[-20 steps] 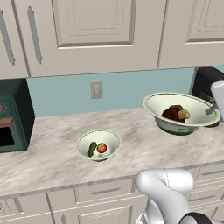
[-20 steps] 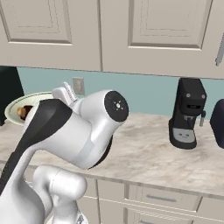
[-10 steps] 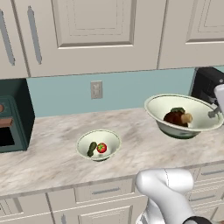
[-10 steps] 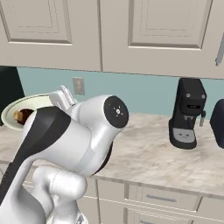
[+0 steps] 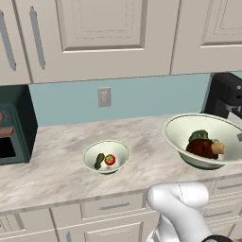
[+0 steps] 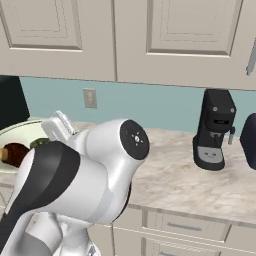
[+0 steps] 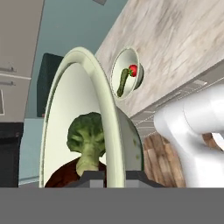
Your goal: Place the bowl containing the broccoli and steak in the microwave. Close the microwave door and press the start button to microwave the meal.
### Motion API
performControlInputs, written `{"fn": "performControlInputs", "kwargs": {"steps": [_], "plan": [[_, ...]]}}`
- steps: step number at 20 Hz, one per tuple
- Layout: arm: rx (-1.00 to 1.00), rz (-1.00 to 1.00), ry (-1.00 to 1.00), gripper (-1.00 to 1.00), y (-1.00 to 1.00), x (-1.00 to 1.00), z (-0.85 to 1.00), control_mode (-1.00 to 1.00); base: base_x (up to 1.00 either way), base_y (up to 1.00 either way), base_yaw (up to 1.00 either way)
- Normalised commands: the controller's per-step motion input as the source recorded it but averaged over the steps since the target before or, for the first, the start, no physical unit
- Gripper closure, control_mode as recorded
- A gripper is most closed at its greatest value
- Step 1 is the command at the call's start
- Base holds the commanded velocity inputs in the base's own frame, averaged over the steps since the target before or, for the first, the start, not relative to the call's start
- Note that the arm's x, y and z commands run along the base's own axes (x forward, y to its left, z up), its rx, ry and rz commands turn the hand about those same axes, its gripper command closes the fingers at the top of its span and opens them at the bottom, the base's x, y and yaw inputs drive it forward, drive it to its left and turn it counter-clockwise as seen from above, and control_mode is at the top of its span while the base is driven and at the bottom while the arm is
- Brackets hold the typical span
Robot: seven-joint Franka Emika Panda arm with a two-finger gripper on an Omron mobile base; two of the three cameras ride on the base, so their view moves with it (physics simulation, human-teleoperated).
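Observation:
The bowl (image 5: pixel 182 134), wide and cream-white, hangs tilted over the right part of the counter, near its front edge. Inside lie the broccoli (image 5: pixel 199 136) and the steak (image 5: pixel 202 148). In the hand view my gripper (image 7: pixel 114 176) is shut on the bowl's rim (image 7: pixel 105 131), one finger inside and one outside, with the broccoli (image 7: pixel 87 133) just left of it. In the right base view the bowl (image 6: pixel 17 131) shows at the far left behind my arm, with the steak (image 6: pixel 12 152) in it. The microwave shows only in part, at the left edge of the hand view.
A smaller bowl (image 5: pixel 106 156) with a tomato and a cucumber stands mid-counter. A dark green toaster oven (image 5: pixel 14 123) sits at the left end. A black coffee machine (image 6: pixel 215 130) stands at the back right, close behind the held bowl. Wall cabinets hang overhead.
The bowl in my gripper has shifted a little right and toward the counter's front edge. The small bowl and the rest stayed still.

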Motion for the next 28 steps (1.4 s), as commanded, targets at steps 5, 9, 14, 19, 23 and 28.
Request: {"fn": "performControlInputs", "kwargs": {"steps": [5,9,14,19,23,28], "plan": [[0.00,0.00,0.03,1.00,0.00,0.51,0.00,-1.00,0.00,0.00,0.00],[0.00,0.01,0.00,1.00,0.00,0.12,0.00,-1.00,0.00,0.00,0.00],[0.00,0.00,0.00,1.00,0.00,0.00,0.00,-1.00,0.00,0.00,0.00],[0.00,0.00,-0.01,1.00,0.00,-0.02,0.00,1.00,-0.18,0.00,0.01],[0.00,0.00,0.00,1.00,0.00,0.00,0.00,1.00,-0.65,0.01,0.21],[0.00,0.00,0.00,1.00,0.00,0.00,0.00,1.00,-0.62,0.00,0.37]]}}
